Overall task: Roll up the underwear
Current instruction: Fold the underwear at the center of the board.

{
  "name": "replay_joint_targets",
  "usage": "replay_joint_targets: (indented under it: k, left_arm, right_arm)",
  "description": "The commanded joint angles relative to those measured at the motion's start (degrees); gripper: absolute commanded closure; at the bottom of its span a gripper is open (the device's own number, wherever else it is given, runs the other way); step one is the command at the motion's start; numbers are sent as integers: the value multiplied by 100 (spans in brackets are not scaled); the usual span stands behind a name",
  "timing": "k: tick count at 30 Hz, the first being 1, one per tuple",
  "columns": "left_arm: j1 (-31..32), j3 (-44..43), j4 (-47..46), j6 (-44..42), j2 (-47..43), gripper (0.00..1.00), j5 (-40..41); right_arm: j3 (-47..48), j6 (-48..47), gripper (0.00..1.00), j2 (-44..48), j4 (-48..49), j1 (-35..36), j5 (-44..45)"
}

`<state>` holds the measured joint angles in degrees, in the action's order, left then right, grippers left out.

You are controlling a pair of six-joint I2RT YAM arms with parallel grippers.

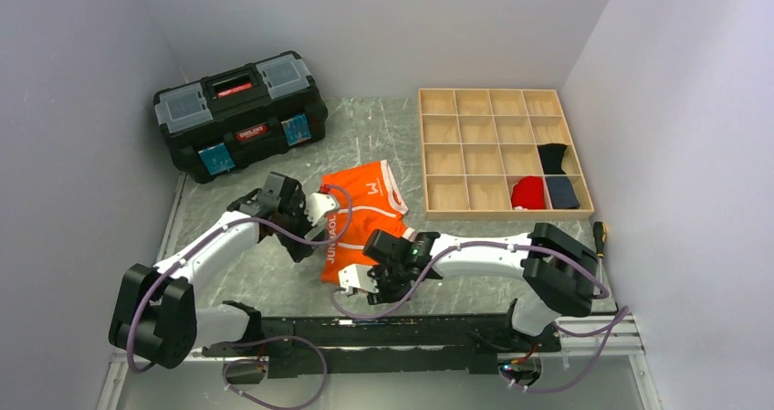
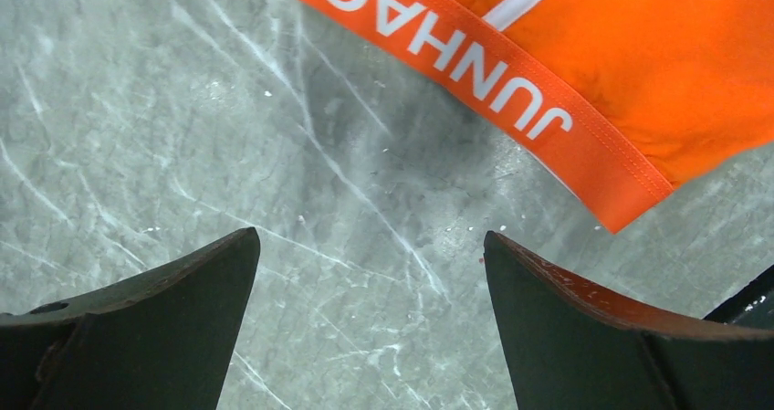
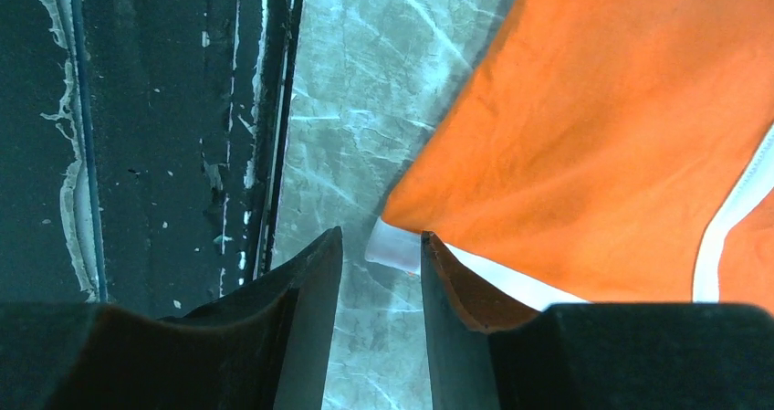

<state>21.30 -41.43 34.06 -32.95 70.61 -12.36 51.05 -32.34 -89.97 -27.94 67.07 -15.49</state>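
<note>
Marble table [image 1: 383, 127], toolbox [image 1: 240, 113] behind: left tool [image 2: 370, 246] wide-open, right tool [image 3: 381, 236] half-parted astride underwear [image 3: 593, 136] corner.

underwear [image 1: 360, 214]: bright orange, white trim and white letters | desk [image 1: 365, 131]: grey-green marble pattern, white veins | toolbox [image 1: 239, 113]: black, grey lids, blue latches | tray [image 1: 507, 215]: pale wood

Black toolbox [image 1: 239, 109], wooden compartment tray [image 1: 422, 154]

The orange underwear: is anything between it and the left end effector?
No, nothing visible. Only bare table lies between the open left end effector and the underwear. The right end effector is at the underwear's near corner, not in between.
</note>
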Motion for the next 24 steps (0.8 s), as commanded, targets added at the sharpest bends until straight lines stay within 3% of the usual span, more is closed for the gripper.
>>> replay_joint_targets:
  k: [1,6,17,24]
  left_arm:
    - [-274,-291,48,63,12,1,-376]
    - [-541,-419,118,113,56,1,-587]
    - [-1009,-468,302,24,145,1,-1171]
    - [-1083,-333,222,-98,-54,1,-1239]
  right_arm:
    - [19,78,60,-119,142,-2,-1]
    - [43,157,66,-318,160,-6,101]
    - [202,217,97,-315,38,-22,267]
    - [396,227,100,-94,-179,-231,-8]
